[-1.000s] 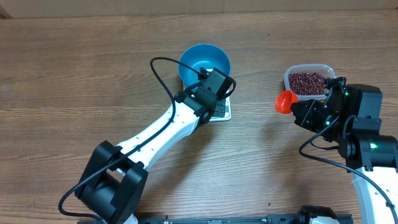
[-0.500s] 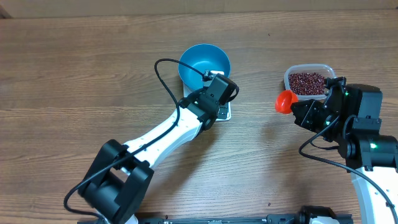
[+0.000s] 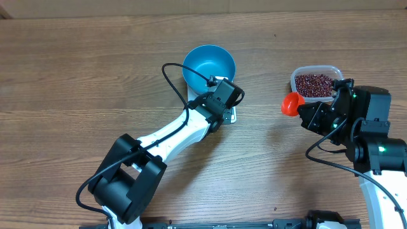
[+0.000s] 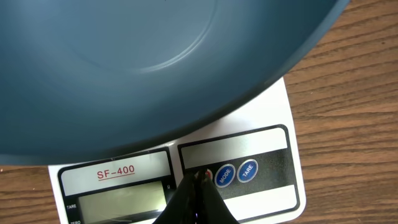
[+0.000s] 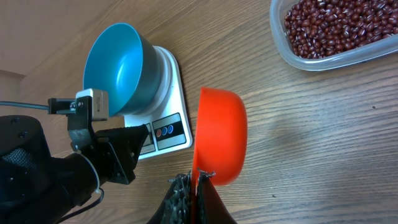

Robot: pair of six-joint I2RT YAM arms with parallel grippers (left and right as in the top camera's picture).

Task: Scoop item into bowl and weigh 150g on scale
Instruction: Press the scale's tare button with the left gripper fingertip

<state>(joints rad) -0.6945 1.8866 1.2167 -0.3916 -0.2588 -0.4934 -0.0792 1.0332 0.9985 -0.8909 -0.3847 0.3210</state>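
White flat rectangular scale (image 4: 273,112) under the round blue plastic bowl (image 4: 155,62) has just been reached at its buttons by the closed, empty left hand (image 4: 200,183), probably for taring; an orange plastic scoop (image 5: 221,134) is clamped in the right hand (image 5: 198,180) near small red-brown beans (image 5: 336,25) in a clear tub (image 5: 292,59).

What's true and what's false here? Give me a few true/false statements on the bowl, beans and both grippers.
1. The bowl sits on the scale. True.
2. The bowl has beans in it. False: its inside is bare blue; the beans are all in the clear tub.
3. The right gripper is shut on the orange scoop. True.
4. The left gripper hangs open over the tub. False: it is shut, its tips down at the scale's front panel beside the blue buttons.
5. The scoop is dipped into the beans. False: it is held over bare table, apart from the tub.
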